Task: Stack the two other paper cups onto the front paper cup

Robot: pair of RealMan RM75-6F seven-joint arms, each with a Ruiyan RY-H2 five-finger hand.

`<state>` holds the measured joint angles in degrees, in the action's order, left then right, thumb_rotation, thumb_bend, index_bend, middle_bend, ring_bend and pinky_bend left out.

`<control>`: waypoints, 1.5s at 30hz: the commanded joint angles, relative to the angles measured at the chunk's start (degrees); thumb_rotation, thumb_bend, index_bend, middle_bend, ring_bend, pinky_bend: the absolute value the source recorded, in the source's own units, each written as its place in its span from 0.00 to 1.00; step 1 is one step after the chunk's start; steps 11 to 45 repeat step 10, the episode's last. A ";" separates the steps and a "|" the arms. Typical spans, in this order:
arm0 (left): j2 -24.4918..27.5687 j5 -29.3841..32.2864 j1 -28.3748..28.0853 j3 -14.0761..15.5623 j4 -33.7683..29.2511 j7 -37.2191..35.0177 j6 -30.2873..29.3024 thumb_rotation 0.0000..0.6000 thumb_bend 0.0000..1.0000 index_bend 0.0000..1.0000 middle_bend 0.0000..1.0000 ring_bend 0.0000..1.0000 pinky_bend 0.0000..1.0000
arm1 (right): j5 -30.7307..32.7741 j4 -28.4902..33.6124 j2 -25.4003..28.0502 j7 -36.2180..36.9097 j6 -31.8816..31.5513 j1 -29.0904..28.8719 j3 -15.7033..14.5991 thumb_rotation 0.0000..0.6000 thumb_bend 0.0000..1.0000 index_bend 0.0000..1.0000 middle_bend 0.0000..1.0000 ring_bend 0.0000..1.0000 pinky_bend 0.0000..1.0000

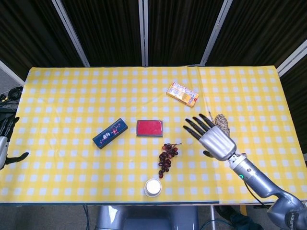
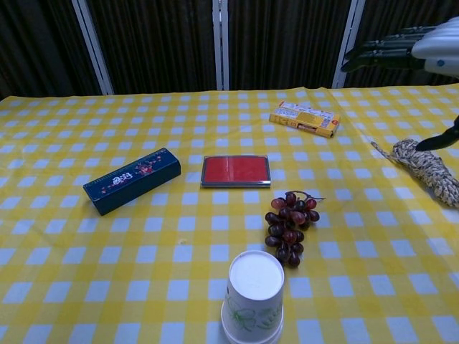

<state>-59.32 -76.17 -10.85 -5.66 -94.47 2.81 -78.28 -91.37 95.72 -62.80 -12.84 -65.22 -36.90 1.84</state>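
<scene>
Fingers (image 1: 195, 126) of the right hand (image 1: 216, 140) are spread straight and apart, holding nothing; the hand hangs above the yellow checked tablecloth (image 1: 72, 96), its back up, just beside the coil of rope (image 1: 223, 130). In the chest view only the dark fingertips (image 2: 373, 56) and a sliver of the silver shell show at the upper right edge. The left hand (image 1: 5, 141) appears at the far left edge of the head view, off the table; its fingers are open.

Paper cup stack (image 2: 252, 299): upside down at the front edge of the table, centre, white bottom facing up, green flower print on the side. A second rim shows below the upper cup; how many cups are nested cannot be told.

Grapes (image 2: 289, 233): a dark red bunch just behind the stack, apart from it.

Red flat case (image 2: 235, 170): behind the grapes, lying flat.

Dark blue box (image 2: 132, 179): left of the red case, lying at an angle.

Orange snack box (image 2: 305, 118): farther back and right, lying flat.
</scene>
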 commanded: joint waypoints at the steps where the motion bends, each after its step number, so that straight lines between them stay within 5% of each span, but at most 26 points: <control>1: -0.55 -1.11 0.62 0.36 0.49 -0.31 -1.14 1.00 0.00 0.00 0.00 0.00 0.00 | 6.93 -1.06 -0.95 -0.49 -3.91 4.88 1.90 1.00 0.00 0.00 0.00 0.00 0.00; 10: -1.46 -3.99 2.89 1.42 2.31 -3.11 -4.81 1.00 0.00 0.00 0.00 0.00 0.00 | 11.06 -2.91 -3.50 1.55 -12.04 13.06 1.31 1.00 0.00 0.00 0.00 0.00 0.00; 45: -1.46 -3.99 2.89 1.42 2.31 -3.11 -4.81 1.00 0.00 0.00 0.00 0.00 0.00 | 11.06 -2.91 -3.50 1.55 -12.04 13.06 1.31 1.00 0.00 0.00 0.00 0.00 0.00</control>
